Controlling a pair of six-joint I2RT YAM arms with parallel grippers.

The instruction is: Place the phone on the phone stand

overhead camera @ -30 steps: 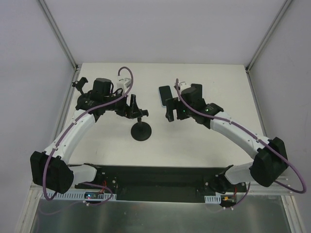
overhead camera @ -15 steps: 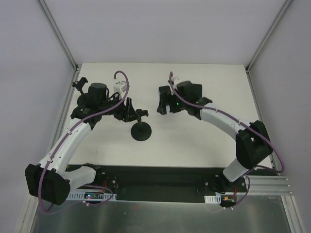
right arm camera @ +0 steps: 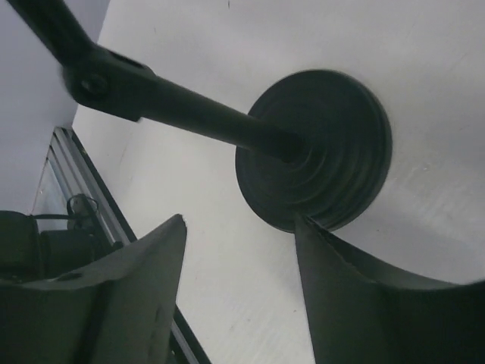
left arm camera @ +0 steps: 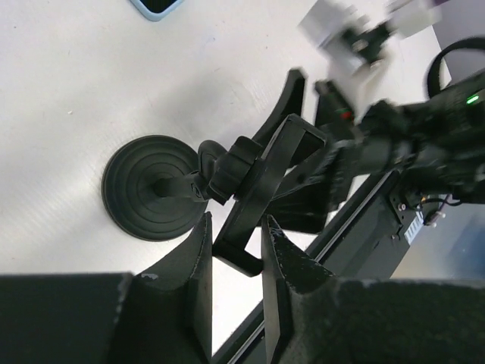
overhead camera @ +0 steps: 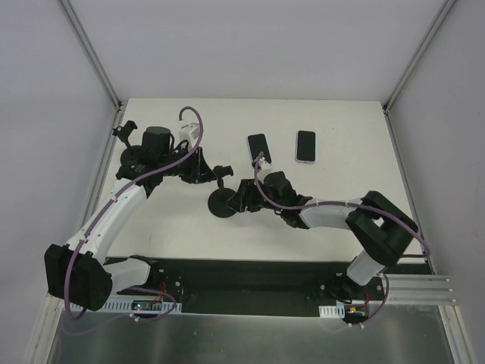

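The black phone stand has a round base [overhead camera: 222, 203] on the table and a cradle frame [left arm camera: 265, 178] on a tilted stem. My left gripper [overhead camera: 211, 173] is shut on the cradle's lower bar, which sits between its fingers [left arm camera: 198, 254]. My right gripper [right arm camera: 239, 220] is open low beside the base [right arm camera: 326, 144], with one fingertip at the base's rim and nothing between its jaws. A phone in a light blue case [overhead camera: 258, 148] lies flat behind the stand. A second phone [overhead camera: 305, 145] lies to its right. Neither phone is touched.
The right arm [overhead camera: 333, 212] lies low across the table from the right. The black mounting rail [overhead camera: 242, 284] runs along the near edge. White walls and metal frame posts [overhead camera: 95, 61] enclose the table.
My right arm has swung down from over the phones to the stand's base, uncovering the second phone. My left gripper has closed on the cradle.
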